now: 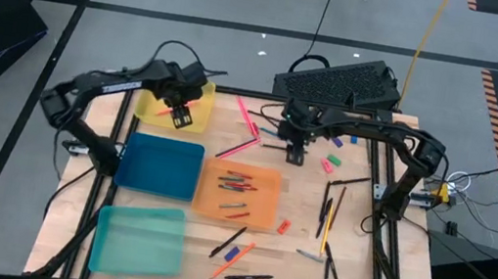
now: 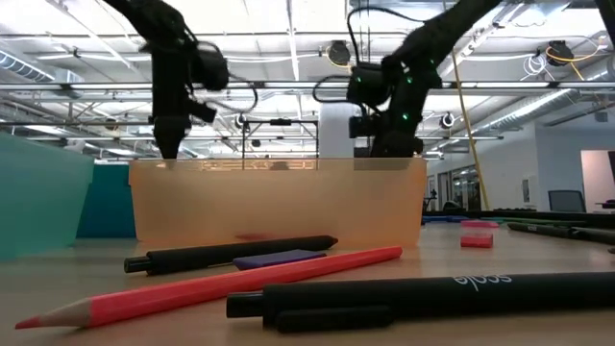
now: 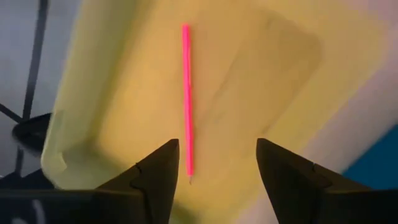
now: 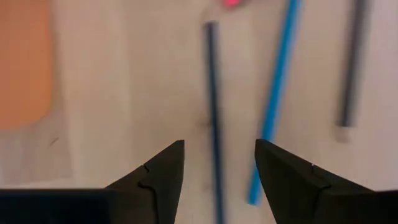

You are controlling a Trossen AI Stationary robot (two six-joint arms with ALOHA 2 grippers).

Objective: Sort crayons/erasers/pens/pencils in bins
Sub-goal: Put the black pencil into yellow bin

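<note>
Pencil [image 3: 186, 99] in bright pink lies alone, thin and straight, on the floor of the yellow bin [image 1: 153, 105] at the desk's far left corner.

Directly over it hangs the left gripper [image 3: 217, 163], fingers spread apart and holding nothing. Along the far edge, the right gripper [image 4: 219, 167] hovers low above bare wood, jaws apart and empty, over a dark pen [image 4: 213, 112] with a blue pen [image 4: 273, 106] just beside it. The orange bin [image 1: 269, 202] sits mid-desk holding several sticks; the dark blue bin [image 1: 162, 166] and teal bin [image 1: 137, 240] line the left edge. Pens and pencils lie scattered toward the right edge and near edge.
</note>
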